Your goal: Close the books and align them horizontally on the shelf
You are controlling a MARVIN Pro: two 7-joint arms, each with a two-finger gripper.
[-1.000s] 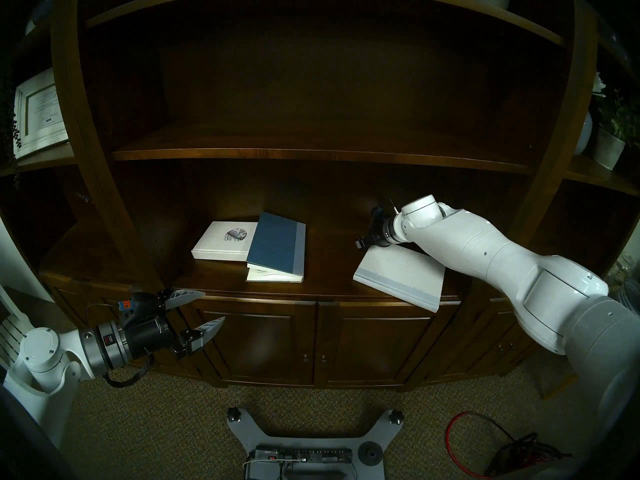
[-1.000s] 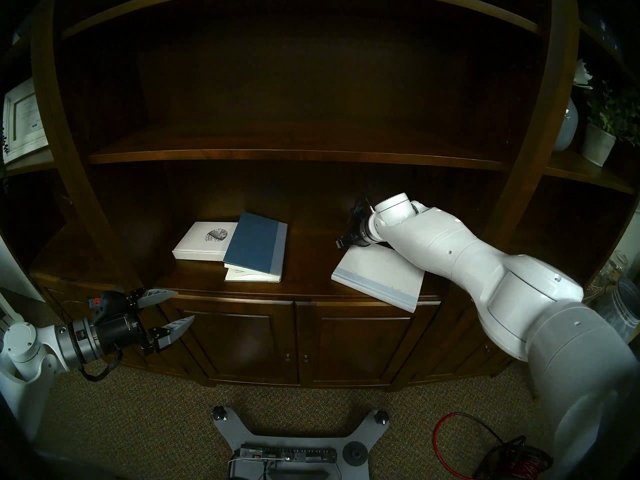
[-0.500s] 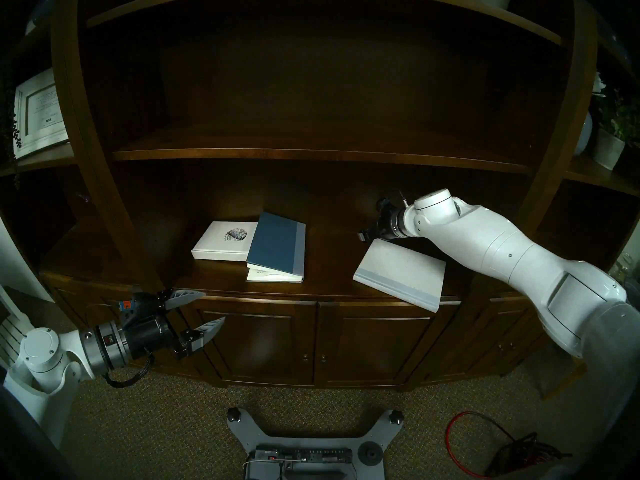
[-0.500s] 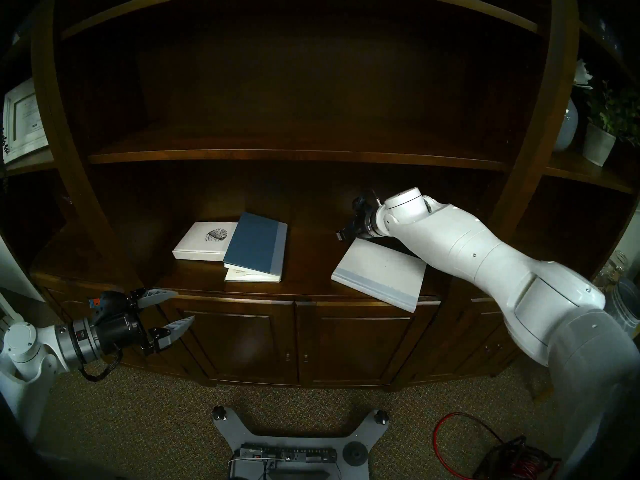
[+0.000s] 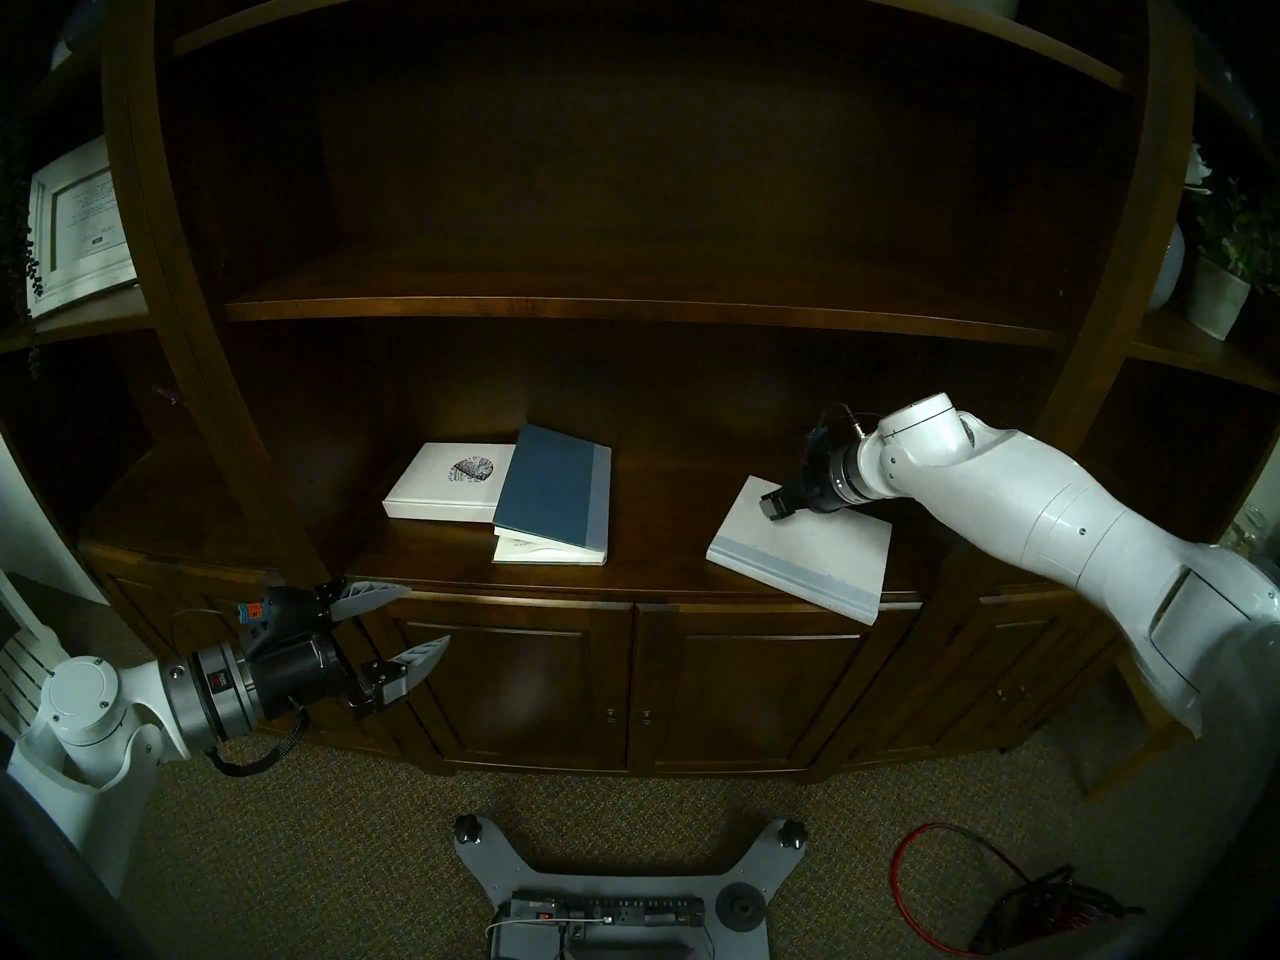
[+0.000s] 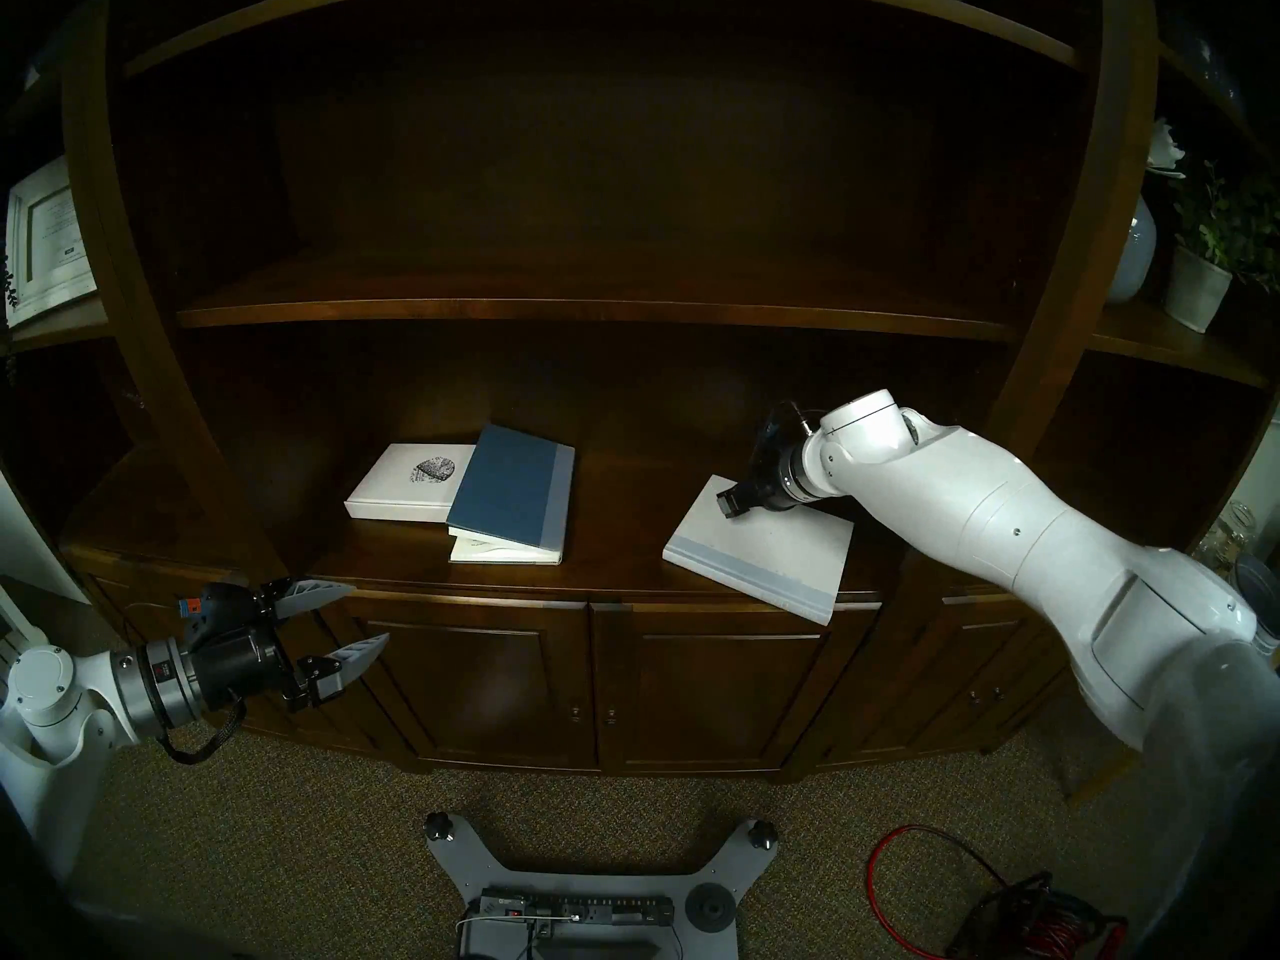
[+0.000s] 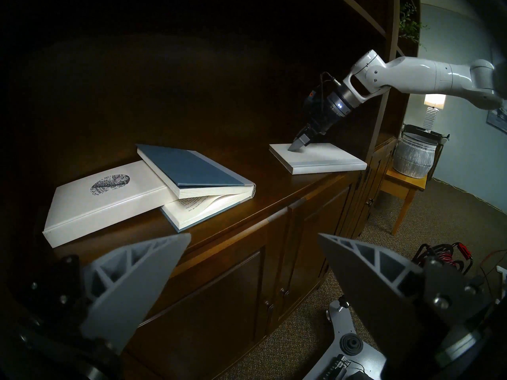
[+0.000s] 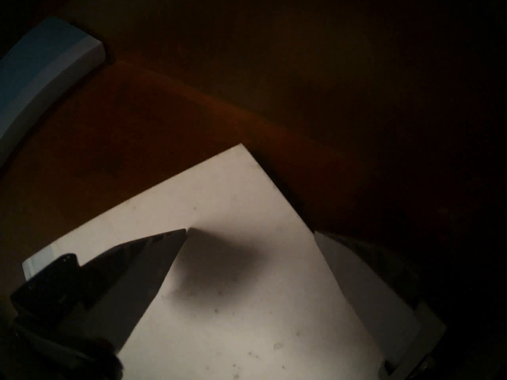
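Head stereo left view: on the deep dark-brown wooden ledge (image 5: 644, 577) above the panelled doors, the plain white hardcover with a pale blue-grey spine strip (image 5: 810, 557) lies closed but skewed, its long axis running diagonally and its near right corner overhanging the front edge. The right gripper (image 7: 297, 147), fingers spread wide and holding nothing, slants down over the book's far left corner; one fingertip appears to touch the cover, though contact is uncertain. The right arm, reaching in from the right, is plainly the nearer one. Squaring this book probably calls for a push or turn from that corner. To the left, well apart, the blue hardcover with a grey spine strip (image 5: 554, 487) lies part-open, overlapping the white hardcover with a black speckled oval (image 5: 447, 480). The left gripper (image 5: 422, 616) hangs wide open and empty, before the cabinet and higher than the ledge.
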